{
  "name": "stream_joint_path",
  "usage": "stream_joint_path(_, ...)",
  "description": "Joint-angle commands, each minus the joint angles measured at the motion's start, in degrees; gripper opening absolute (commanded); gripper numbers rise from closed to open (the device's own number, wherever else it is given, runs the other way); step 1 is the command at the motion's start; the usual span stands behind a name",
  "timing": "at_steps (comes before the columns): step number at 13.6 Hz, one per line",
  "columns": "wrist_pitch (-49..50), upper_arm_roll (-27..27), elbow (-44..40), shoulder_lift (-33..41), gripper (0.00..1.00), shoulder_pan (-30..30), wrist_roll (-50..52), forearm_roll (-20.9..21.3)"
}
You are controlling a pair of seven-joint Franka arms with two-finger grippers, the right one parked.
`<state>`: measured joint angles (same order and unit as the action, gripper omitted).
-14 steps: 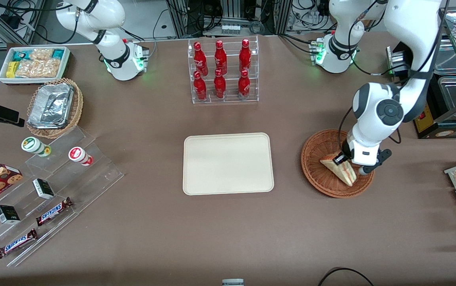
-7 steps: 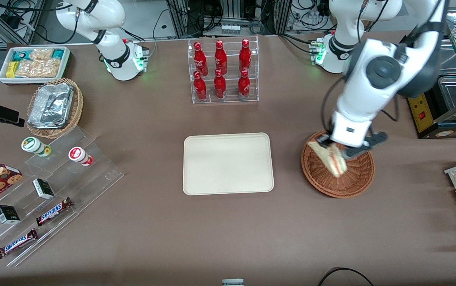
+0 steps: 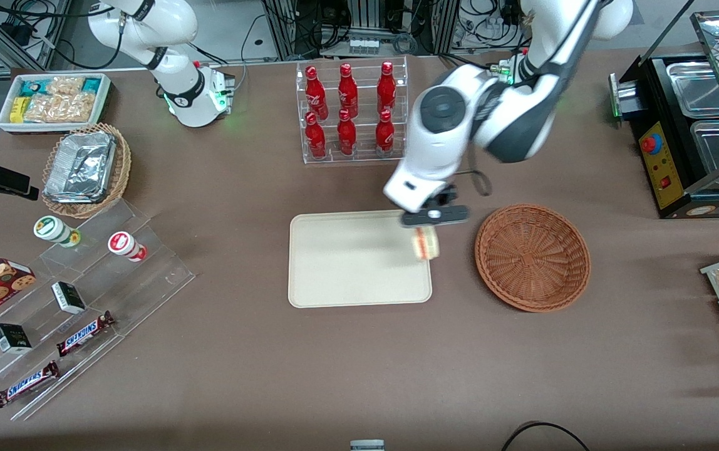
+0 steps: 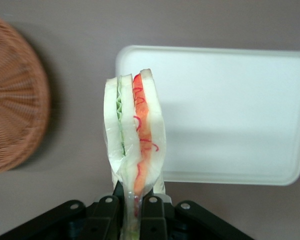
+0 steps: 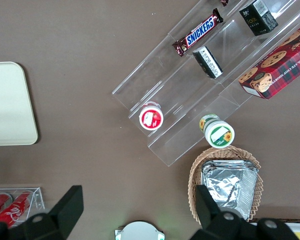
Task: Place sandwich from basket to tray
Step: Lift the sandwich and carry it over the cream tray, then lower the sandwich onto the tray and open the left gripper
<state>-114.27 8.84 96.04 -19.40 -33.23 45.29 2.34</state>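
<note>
The gripper (image 3: 429, 220) hangs in the air above the tray's (image 3: 347, 263) edge nearest the basket (image 3: 532, 257), clamped on the sandwich (image 3: 426, 243). In the wrist view its fingers (image 4: 151, 215) pinch the wedge's (image 4: 135, 145) narrow wrapped end, so the sandwich hangs edge-on: three white bread slices, a green layer beside an orange-red one, red squiggles on the clear wrap. The sandwich is clear of the basket, which sits on the tabletop just beside the tray.
</note>
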Motion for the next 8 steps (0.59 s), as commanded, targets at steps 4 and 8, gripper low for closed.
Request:
stream_joint_path(4, -2.34, -0.76, -12.71, -16.34, 0.0, -6.22, -1.17, 0.38)
stream_joint_path(8, -8.77, -0.84, -12.81, -20.84, 0.0, -7.28, -0.47, 0.74)
